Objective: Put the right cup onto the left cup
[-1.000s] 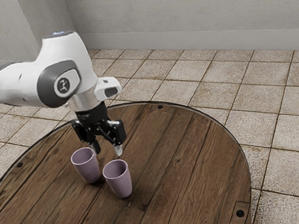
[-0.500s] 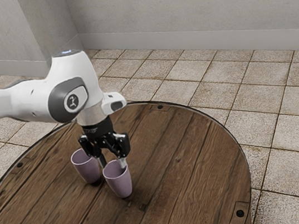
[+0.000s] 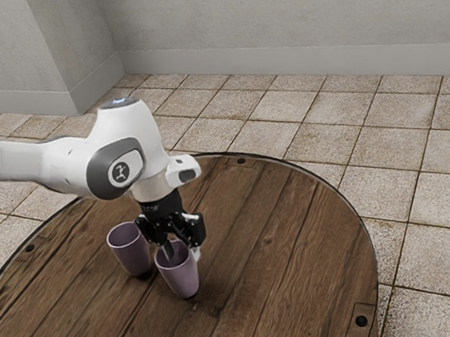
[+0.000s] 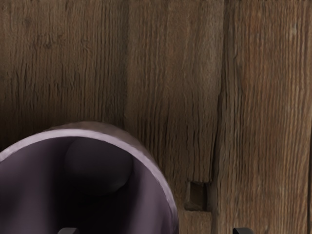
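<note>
"Where is the right cup (image 3: pixel 180 279)?"

"Upright on the round tabletop (image 3: pixel 286 236), well in from its curved edge. The left cup (image 3: pixel 131 254) stands upright just beside it, towards the exterior view's left and a little farther from that camera."

"So it isn't on the left cup?"

"No, each has its own spot on the wood."

"And the gripper (image 3: pixel 182 255)?"

"Low over the right cup, pointing down. One finger dips inside the mouth, and the other is outside, on the side towards the exterior view's right."

"Is it clamped on anything?"

"No, the fingers are apart. In the wrist view the cup's rim passes between the tips, with room on both sides."

"What else is there?"

"A small square notch (image 4: pixel 197 196) in the planks near that cup, and a dark round fastener (image 3: pixel 361 321) close to the tabletop's edge, at the exterior view's lower right."
</note>
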